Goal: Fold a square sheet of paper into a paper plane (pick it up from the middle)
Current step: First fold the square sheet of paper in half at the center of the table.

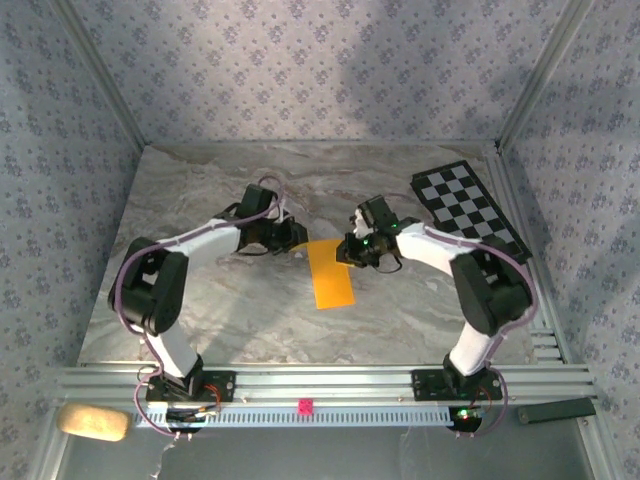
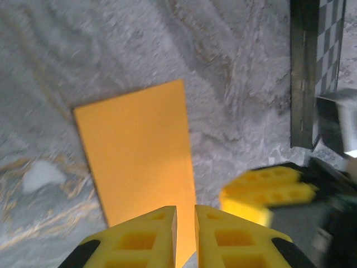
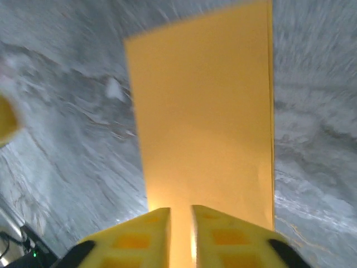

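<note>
The square sheet of paper (image 1: 331, 272) lies on the marble table as an orange-yellow rectangle, folded in half and flat. My left gripper (image 1: 298, 238) is at its far left corner. In the left wrist view the paper (image 2: 139, 156) runs under my left gripper (image 2: 186, 207), whose jaws stand a narrow gap apart with paper showing through. My right gripper (image 1: 346, 250) is at the far right corner. In the right wrist view the paper (image 3: 206, 111) stretches away from my right gripper (image 3: 180, 209), whose jaws are also slightly parted. A yellow left fingertip (image 2: 268, 187) shows blurred beside the paper.
A black-and-white checkered board (image 1: 468, 208) lies at the back right, near the right arm's elbow. On the front rail are a small pink block (image 1: 304, 405), a beige pad (image 1: 93, 421) at the left and a dark bar (image 1: 560, 409) at the right. Patterned walls enclose the table.
</note>
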You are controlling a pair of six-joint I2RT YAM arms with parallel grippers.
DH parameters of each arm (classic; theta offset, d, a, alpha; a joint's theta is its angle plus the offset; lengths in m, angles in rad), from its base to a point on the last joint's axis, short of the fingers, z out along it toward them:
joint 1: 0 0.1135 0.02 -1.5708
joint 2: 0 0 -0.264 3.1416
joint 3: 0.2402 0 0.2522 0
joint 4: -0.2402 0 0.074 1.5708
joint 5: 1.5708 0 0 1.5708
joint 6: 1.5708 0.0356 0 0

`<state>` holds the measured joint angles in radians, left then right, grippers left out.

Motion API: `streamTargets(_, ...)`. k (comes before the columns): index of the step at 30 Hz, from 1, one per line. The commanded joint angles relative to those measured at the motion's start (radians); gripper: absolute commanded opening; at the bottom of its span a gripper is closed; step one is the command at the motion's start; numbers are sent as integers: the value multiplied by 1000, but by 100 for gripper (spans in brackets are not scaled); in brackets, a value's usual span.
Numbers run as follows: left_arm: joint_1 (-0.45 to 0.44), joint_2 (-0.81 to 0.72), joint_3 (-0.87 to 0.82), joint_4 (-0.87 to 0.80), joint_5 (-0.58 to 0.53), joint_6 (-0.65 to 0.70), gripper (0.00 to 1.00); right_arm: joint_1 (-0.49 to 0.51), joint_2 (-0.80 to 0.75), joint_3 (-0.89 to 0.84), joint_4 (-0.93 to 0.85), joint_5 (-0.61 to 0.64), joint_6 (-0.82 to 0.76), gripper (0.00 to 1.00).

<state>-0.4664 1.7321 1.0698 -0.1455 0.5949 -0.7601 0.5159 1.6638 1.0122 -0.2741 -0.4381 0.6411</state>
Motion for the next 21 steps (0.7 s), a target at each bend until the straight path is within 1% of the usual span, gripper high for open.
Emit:
streamTargets(1,-3,66,62,2,42,10,16,4,-123,-65,-44,137,58,25)
streamTargets(3,-6,109,91,5,42,8,16,-4,-183,-133,-13,155,99,28)
streamTargets(8,-11,193,139,24,56,-5,16,-11,-257,-251,55,102,177,31)
streamTargets(15,-17,270,182,27,53,-7,16,-2,-248,-311,80,68,217,31)
streamTargets(21,-19,306,180,-3,35,31,15,-4,-209,-322,102,-1,239,32)
